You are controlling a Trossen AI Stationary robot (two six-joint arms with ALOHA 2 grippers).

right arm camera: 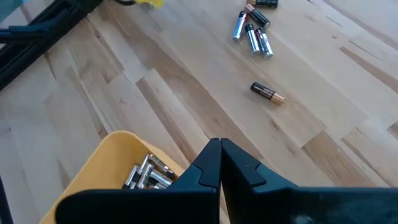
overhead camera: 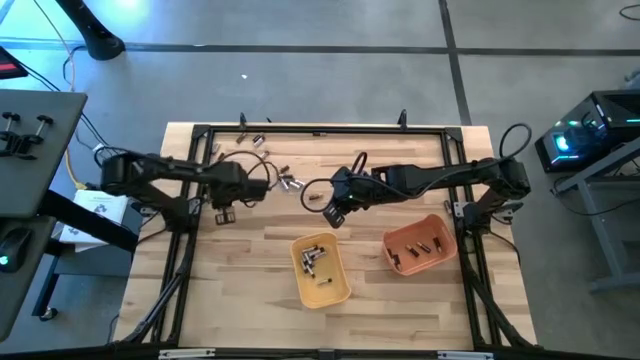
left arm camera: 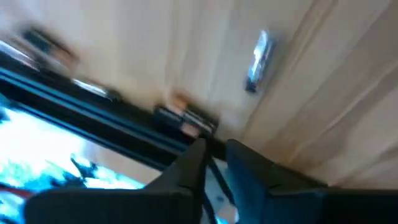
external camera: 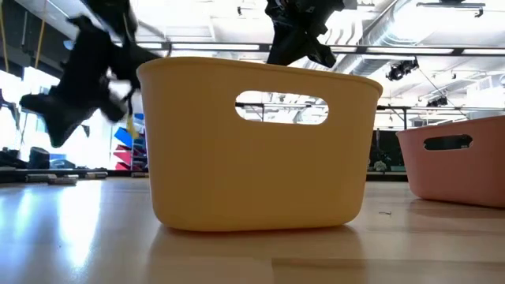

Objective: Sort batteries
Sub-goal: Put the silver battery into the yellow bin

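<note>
Loose batteries lie on the wooden table: a small cluster (overhead camera: 290, 182) (right arm camera: 252, 34), one dark coppery cell (overhead camera: 313, 197) (right arm camera: 267, 93), and more near the far rail (overhead camera: 250, 137) (left arm camera: 186, 118). A silvery cell (left arm camera: 258, 61) lies alone in the left wrist view. Several silvery cells sit in the yellow tray (overhead camera: 345, 272) (right arm camera: 149, 174), and dark ones lie in the orange tray (overhead camera: 445, 235). My right gripper (overhead camera: 335, 212) (right arm camera: 219, 146) hangs shut above the yellow tray's far side, with nothing seen between its fingers. My left gripper (overhead camera: 222, 207) hovers over the table's left part, near the rail.
A black metal frame (overhead camera: 320, 128) runs round the table, and cables lie along the side rails. In the low view the yellow tray (external camera: 260, 142) fills the middle, with the orange tray (external camera: 458, 170) to its right. Bare wood lies near the table's near edge.
</note>
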